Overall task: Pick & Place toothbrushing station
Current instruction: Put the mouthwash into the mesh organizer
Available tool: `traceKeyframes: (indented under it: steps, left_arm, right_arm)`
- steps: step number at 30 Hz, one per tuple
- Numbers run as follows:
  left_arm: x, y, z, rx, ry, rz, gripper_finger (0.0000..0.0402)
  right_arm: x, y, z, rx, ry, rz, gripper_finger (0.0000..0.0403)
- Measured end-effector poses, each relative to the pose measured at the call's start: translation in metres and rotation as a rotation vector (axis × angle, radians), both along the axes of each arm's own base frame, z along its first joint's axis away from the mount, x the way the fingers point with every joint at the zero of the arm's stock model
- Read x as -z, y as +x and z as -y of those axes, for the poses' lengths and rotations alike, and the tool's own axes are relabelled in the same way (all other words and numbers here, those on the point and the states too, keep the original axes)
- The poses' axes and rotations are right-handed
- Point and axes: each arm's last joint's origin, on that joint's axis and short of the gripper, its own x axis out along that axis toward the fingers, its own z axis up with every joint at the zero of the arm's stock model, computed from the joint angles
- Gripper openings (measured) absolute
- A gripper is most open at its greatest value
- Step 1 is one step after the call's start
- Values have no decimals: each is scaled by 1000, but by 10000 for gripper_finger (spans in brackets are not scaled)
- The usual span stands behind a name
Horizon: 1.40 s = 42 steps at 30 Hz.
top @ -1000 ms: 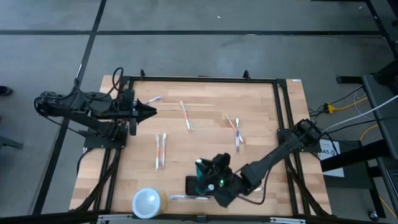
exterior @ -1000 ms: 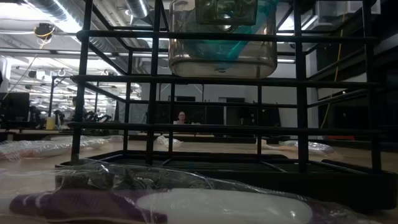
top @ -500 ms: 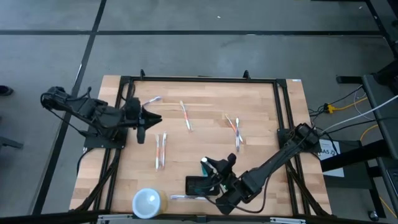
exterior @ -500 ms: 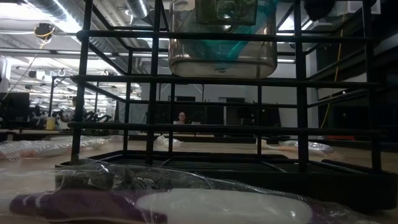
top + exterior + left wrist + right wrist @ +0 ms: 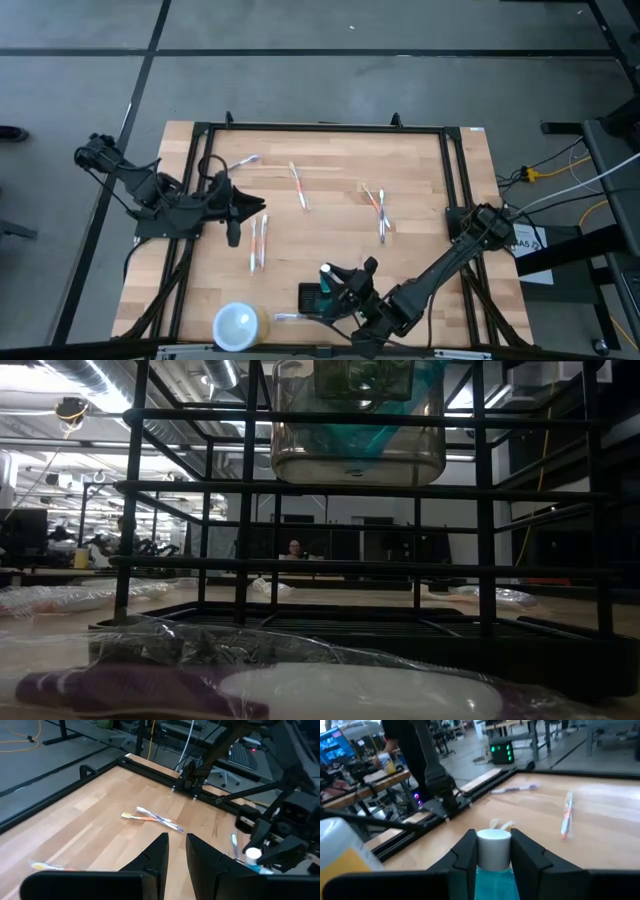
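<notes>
Holding a small blue-green bottle with a white cap, the right gripper sits near the front edge of the wooden table. Its two dark fingers are pressed on both sides of the bottle, just under the cap.

The toothbrushing station, a small open black wire rack with a tray base, lies on the table right under and beside that gripper. From above I cannot tell if the bottle is already down in a slot or just over it. A round yellow cup with a white top stands near the rack, toward the left arm's side.

The left gripper hangs over the left part of the table, close to two wrapped toothbrushes lying side by side. Its fingers are a little apart, with nothing between them.

The rack looks hard and light, I think, like coated metal wire. It should not bend or break when squeezed. But it may slide on the wood, and its wire bars could slip. A good place to grab it is probably across its short width, one finger on each long side. Keeping it flat matters, or things in the slots could tip out.
</notes>
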Motion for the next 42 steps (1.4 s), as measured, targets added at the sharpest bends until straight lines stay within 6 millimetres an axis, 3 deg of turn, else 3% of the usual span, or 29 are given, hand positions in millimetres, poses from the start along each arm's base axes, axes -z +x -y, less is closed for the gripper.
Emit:
traceKeyframes:
  steps: [10, 20, 30, 42]
  left_arm:
    - [-2, -6, 11, 6, 13, 38, 61]
    - [-3, -9, 15, 12, 3, 52, 61]
    - [-4, -9, 16, 17, -6, 63, 61]
    - [-4, -10, 18, 29, -7, 64, 61]
  right_arm:
    - [14, 5, -6, -26, 14, -13, 87]
    - [15, 5, -9, -55, 5, -35, 87]
    - [38, 9, -12, -43, 10, -42, 87]
    - [37, 13, -6, -14, -25, -46, 87]
